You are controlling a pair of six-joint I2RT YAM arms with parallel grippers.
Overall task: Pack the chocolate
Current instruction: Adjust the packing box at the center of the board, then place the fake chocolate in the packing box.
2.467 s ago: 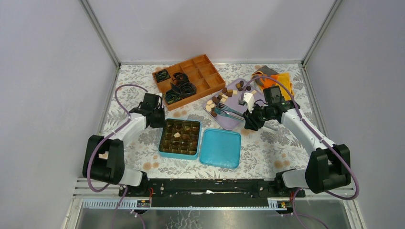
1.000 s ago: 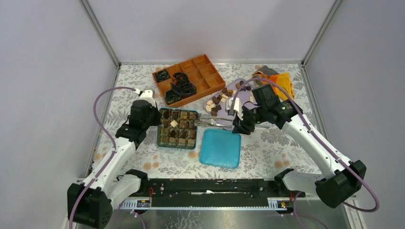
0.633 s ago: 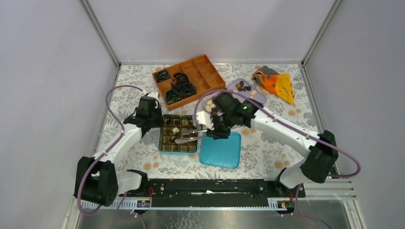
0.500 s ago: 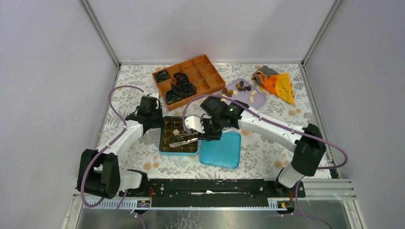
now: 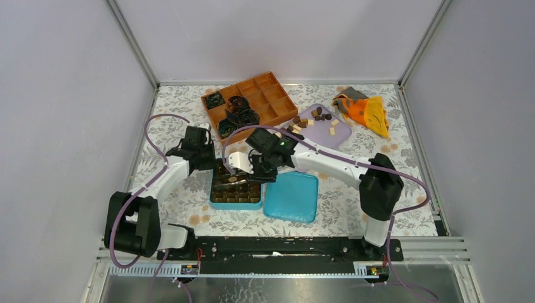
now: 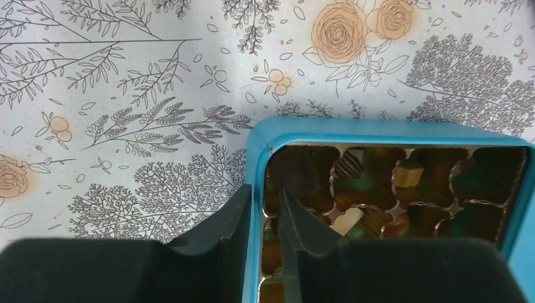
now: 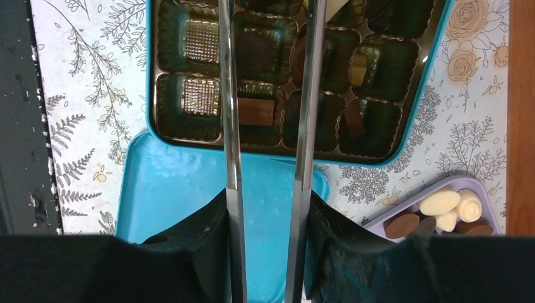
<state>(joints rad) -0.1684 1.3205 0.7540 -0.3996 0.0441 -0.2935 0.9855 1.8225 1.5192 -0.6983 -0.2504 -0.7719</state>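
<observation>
Operator: Since the purple tray (image 5: pixel 340 134) two and a half seconds back, my right gripper (image 7: pixel 267 211) has carried the tongs (image 7: pixel 231 126) leftwards, and they now lie over the blue tin (image 5: pixel 235 204). My left gripper (image 6: pixel 264 199) has kept its place at the tin's far left corner.

Colleague: What grip do you have?

Operator: My left wrist camera settles the left one. Its fingers (image 6: pixel 235 221) straddle the tin's wall, one outside and one inside, parted and opening. From overhead that is hidden under the wrist. My right wrist camera shows the right one squeezed on the tongs' two steel arms, which run parallel with a gap between them. Their tips pass out of the top of that view, so I cannot tell whether they carry a piece.

Colleague: And the chocolate?

Operator: Chocolate (image 7: pixel 255 111) sits in most of the tin's pockets, dark, mid brown and cream; two pockets show their ribbed golden floor. More pieces lie on the purple tray, beyond the tin to the right. Only the overhead camera gives me the whole tray, the orange box (image 5: pixel 277 101) with black paper cups (image 5: pixel 238 117), and the orange cloth (image 5: pixel 369 110). The lid (image 5: pixel 291 197) lies flat just beside the tin's right side.
</observation>
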